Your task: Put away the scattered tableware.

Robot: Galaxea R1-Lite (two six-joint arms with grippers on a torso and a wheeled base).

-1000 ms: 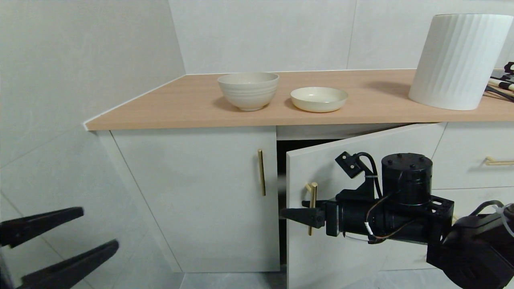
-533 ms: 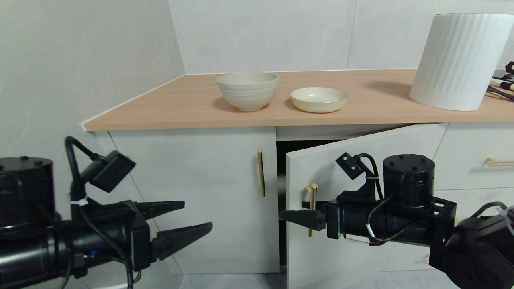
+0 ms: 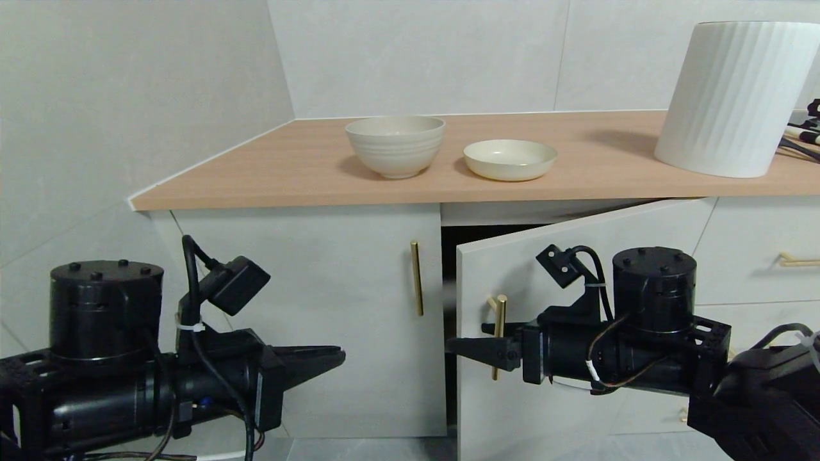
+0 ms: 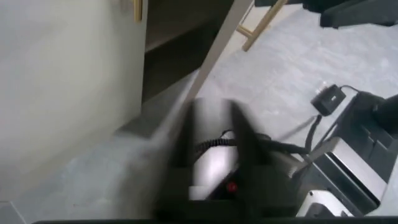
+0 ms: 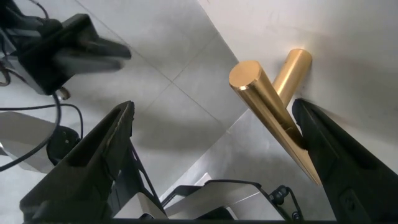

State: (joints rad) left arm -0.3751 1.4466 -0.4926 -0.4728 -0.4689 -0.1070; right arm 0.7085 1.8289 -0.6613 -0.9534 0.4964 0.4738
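A ribbed cream bowl (image 3: pixel 396 144) and a shallow cream dish (image 3: pixel 510 158) stand side by side on the wooden countertop (image 3: pixel 288 173). Below them the right cabinet door (image 3: pixel 512 256) is ajar. My right gripper (image 3: pixel 475 349) (image 5: pixel 211 109) is open, its fingers on either side of that door's brass handle (image 3: pixel 498 333) (image 5: pixel 267 99), one fingertip close against it. My left gripper (image 3: pixel 320 355) (image 4: pixel 214 118) is nearly closed with nothing in it and points at the shut left door (image 3: pixel 314 314), low in front of the cabinet.
A tall white ribbed container (image 3: pixel 737 96) stands at the counter's right end, with dark cables behind it. The left door has a vertical brass handle (image 3: pixel 416 276). A drawer handle (image 3: pixel 797 258) is at the far right. Grey tiled floor lies below.
My left arm has come in from the lower left corner and moved right toward the cabinet, rolling its wrist. The right gripper has stayed at the door handle.
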